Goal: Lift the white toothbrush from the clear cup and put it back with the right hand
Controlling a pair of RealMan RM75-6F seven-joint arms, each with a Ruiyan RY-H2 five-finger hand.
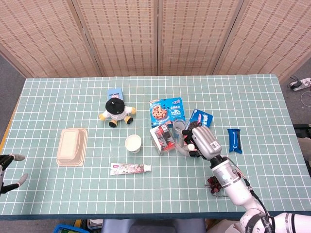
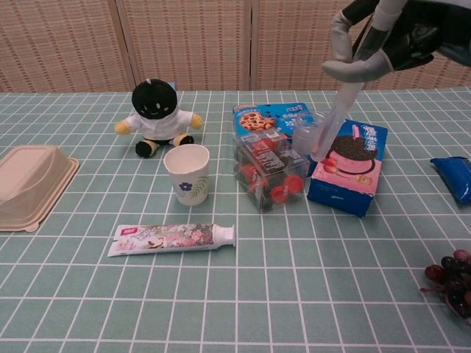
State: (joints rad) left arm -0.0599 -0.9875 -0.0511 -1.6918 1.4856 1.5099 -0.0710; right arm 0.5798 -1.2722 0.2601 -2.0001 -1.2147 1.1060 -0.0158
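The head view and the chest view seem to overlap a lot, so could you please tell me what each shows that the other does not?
Only the head view shows the left hand at the table's near-left edge, holding nothing, and the small blue box behind the plush toy.

Only the chest view shows the white toothbrush slanting down by the clear cup.

Both show the right hand gripping it, the paper cup and the toothpaste tube.
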